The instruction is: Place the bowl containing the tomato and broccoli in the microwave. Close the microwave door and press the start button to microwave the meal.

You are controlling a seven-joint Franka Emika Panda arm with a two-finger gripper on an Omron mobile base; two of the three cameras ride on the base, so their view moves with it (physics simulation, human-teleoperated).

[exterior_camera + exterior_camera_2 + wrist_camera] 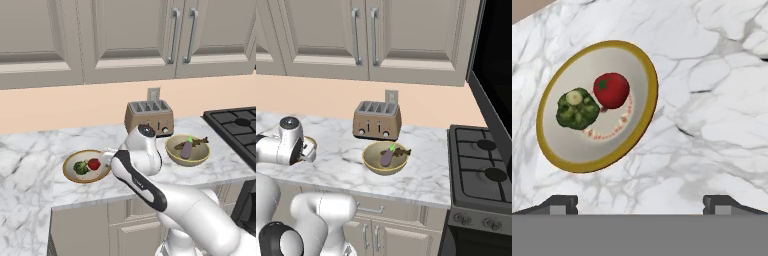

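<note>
- Sitting out ahead of the jaws and off to their left in the hand view: shallow tan-gold rimmed bowl with a white inside point(597, 106), flat on the white marble counter point(712, 100), untouched.
- Inside it, small dark green bumpy broccoli floret point(577, 109) on the left, touching the glossy red round tomato point(611, 90) on the right. Meal together and ready to lift, probably.
- Two-finger gripper point(640, 202) spread wide, pinching nothing, tips well apart over bare marble. Looks lined up for a rim grab, not there yet.
- Further right on the counter: tan four-slot toaster point(149, 118), then deeper yellowish-tan bowl with a purple piece point(187, 150). Decoys, best left alone.
- Black stove top point(237, 125) at far right.
</note>
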